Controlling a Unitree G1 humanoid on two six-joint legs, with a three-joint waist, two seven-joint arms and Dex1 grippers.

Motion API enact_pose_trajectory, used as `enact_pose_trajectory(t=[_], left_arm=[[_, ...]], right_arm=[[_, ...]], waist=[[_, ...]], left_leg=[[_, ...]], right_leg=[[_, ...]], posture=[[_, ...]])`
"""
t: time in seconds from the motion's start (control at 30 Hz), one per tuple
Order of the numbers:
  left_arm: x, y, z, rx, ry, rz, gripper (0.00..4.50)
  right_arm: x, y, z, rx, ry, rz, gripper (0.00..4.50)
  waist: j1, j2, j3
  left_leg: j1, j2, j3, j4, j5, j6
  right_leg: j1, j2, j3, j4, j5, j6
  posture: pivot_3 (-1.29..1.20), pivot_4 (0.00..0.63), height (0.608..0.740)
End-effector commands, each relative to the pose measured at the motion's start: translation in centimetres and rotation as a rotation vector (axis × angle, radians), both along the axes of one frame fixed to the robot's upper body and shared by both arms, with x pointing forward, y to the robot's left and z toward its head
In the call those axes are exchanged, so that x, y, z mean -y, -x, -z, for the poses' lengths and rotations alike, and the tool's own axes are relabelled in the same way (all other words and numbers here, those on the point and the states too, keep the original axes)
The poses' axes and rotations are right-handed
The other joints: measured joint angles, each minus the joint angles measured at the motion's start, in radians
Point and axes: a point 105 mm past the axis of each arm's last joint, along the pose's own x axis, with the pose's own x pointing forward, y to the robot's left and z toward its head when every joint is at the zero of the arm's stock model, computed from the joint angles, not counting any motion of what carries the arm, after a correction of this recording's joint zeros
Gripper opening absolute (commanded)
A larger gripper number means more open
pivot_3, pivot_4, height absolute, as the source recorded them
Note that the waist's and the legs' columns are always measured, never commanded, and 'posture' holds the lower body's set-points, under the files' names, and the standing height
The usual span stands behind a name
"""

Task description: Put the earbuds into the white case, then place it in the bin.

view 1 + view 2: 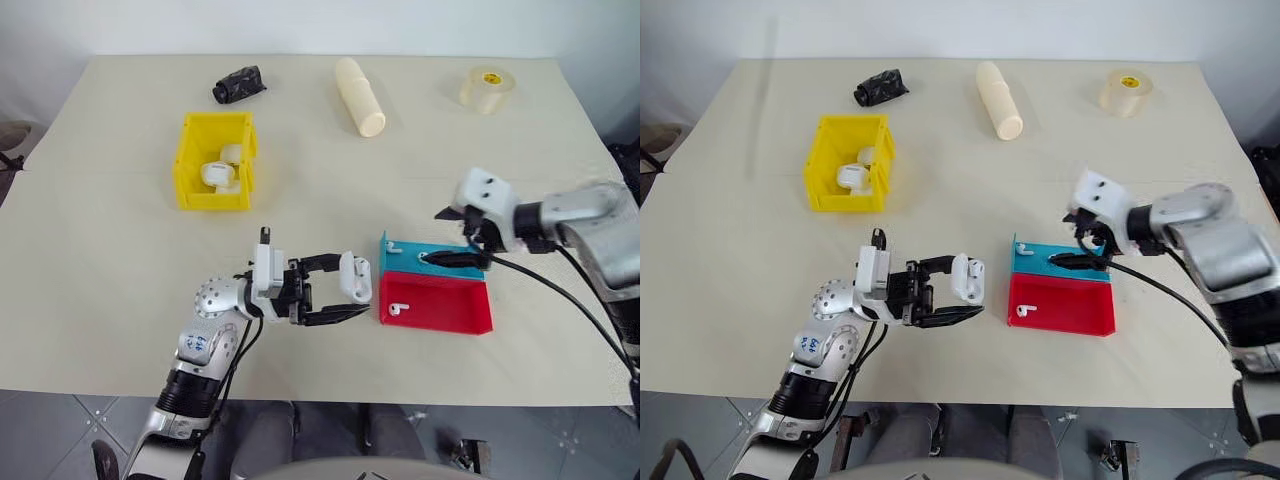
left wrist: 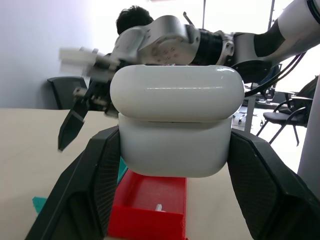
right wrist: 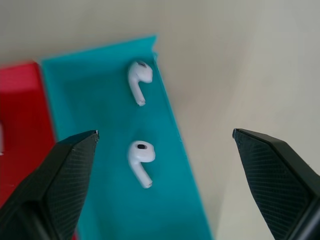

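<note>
Left hand (image 1: 345, 297) pinching the white case (image 1: 356, 277) between its two black fingers, held above the worktop (image 1: 120, 250) just left of the trays. Left wrist view: case lid reads open, seam visible, fingers (image 2: 87, 185) pressed against both sides of the lower half.

Right hand (image 3: 165, 165) spread wide, hovering over the blue tray (image 1: 405, 255), angled down. Right wrist view: two earbuds (image 3: 139, 161) lying on the blue tray floor between the open fingertips, both stems pointing roughly the same way, apart from each other, neither touched.

Red tray (image 1: 440, 305) sits directly against the blue one, on the side nearer the robot. One more small white earbud-like piece (image 1: 397, 308) lies in it near its left end.

Yellow bin (image 1: 190, 165) is well apart, far-left of the trays, with some white items (image 1: 222, 172) already inside; cannot tell what they are.

Along the far edge of the worktop: black crumpled object (image 1: 238, 85), cream cylinder (image 1: 359, 96) lying on its side, tape roll (image 1: 487, 89). All well clear of both hands.

Person's head (image 2: 134, 19) behind the right arm in the left wrist view.
</note>
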Motion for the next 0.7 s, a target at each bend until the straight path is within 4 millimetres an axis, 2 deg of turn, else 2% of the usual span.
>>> enact_pose_trajectory(t=[0.03,0.17,0.37,0.47,0.63,0.7], left_arm=[[0.2,0.4,-1.1,0.053,0.023,0.005,2.99],[0.2,0.5,-1.1,0.055,0.026,0.001,2.99],[0.2,0.6,-1.1,0.054,0.031,-0.007,2.99],[0.2,0.6,-1.1,0.054,0.031,-0.008,2.99],[0.0,0.6,-1.1,0.056,0.026,-0.01,2.99],[-0.1,0.7,-1.1,0.056,0.023,-0.011,2.99]], right_arm=[[0.2,-0.6,0.0,0.01,0.073,-0.041,4.49],[0.2,-0.9,0.9,0.0,0.153,-0.092,4.49],[0.1,-1.2,1.2,0.004,0.179,-0.124,4.49],[0.0,-1.1,1.6,-0.011,0.186,-0.147,3.86],[-0.3,-0.9,1.9,-0.027,0.191,-0.177,2.19],[-0.4,-1.0,1.9,-0.025,0.192,-0.178,2.19]], waist=[[0.0,0.0,0.0],[-0.002,0.0,0.0],[-0.003,0.0,0.0],[-0.003,0.0,0.0],[-0.004,0.0,0.0],[-0.004,0.0,0.0]], left_leg=[[0.0,0.0,0.0,0.0,0.0,0.0],[0.0,0.0,0.0,0.001,0.0,0.0],[0.0,0.0,0.0,0.001,0.0,0.0],[0.0,0.0,0.0,0.001,0.0,0.0],[0.0,0.0,0.0,0.002,0.0,-0.001],[0.0,0.0,0.0,0.002,0.001,-0.001]], right_leg=[[0.0,0.0,0.0,0.0,0.0,0.0],[0.0,0.0,0.0,0.0,0.0,0.0],[0.0,0.001,0.0,0.001,0.0,0.0],[0.0,0.001,0.0,0.001,0.0,0.0],[0.0,0.001,0.0,0.001,0.0,0.0],[0.0,0.001,0.0,0.002,0.0,0.0]], posture=[[0.0,0.15,0.74],[0.0,0.15,0.74],[0.0,0.15,0.74],[0.0,0.15,0.74],[0.0,0.15,0.74],[0.0,0.15,0.74]])
